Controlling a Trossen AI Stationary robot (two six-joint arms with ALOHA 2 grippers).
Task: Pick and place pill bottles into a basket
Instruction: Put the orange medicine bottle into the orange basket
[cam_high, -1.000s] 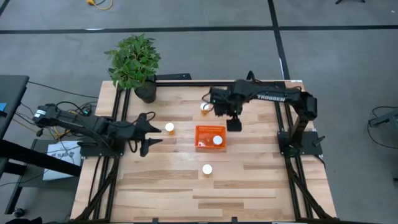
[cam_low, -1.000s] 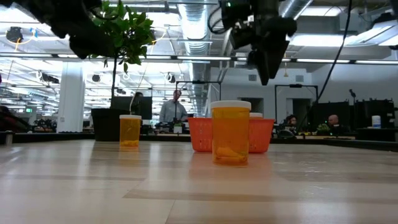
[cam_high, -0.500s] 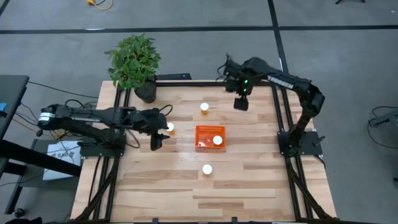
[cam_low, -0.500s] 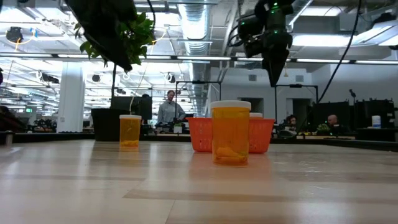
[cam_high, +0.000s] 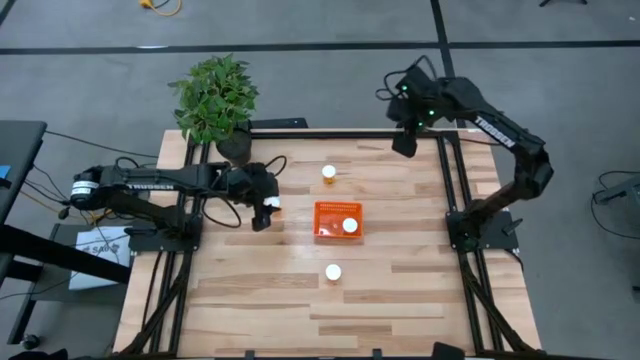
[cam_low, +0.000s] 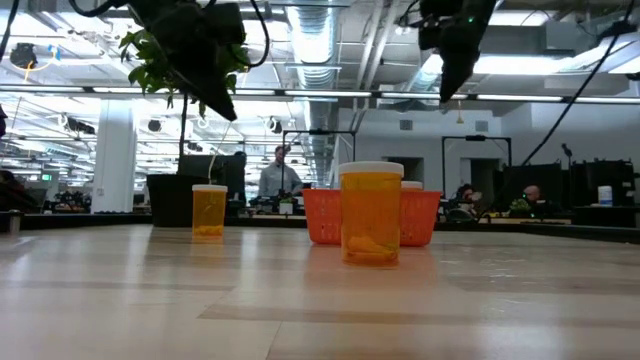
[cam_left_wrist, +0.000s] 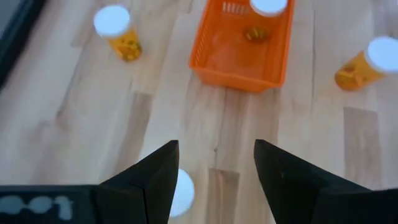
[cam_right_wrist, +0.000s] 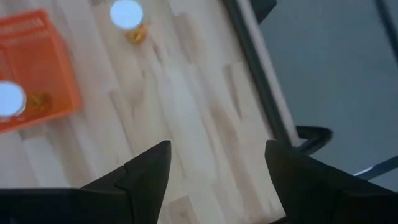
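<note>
My left gripper (cam_high: 264, 208) hung open over the bottle (cam_left_wrist: 178, 191) at the basket's (cam_high: 338, 220) nine o'clock; descending off-centre, I judged, could topple it; my right gripper (cam_high: 404, 140), open, waited at one o'clock.

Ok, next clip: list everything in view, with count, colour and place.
pill bottles: four, translucent orange with white caps; one in the basket, one beyond the basket, one nearer the table's front edge, one left of the basket, under the left end effector
basket: one, bright orange, mid-table
potted plant: one, green leaves in a dark pot, far left corner
table: one, light wood with a black frame
people: a few in the room behind, seen in the low view
left end effector: fingers open, above the left bottle
right end effector: fingers open, raised over the far right edge
</note>
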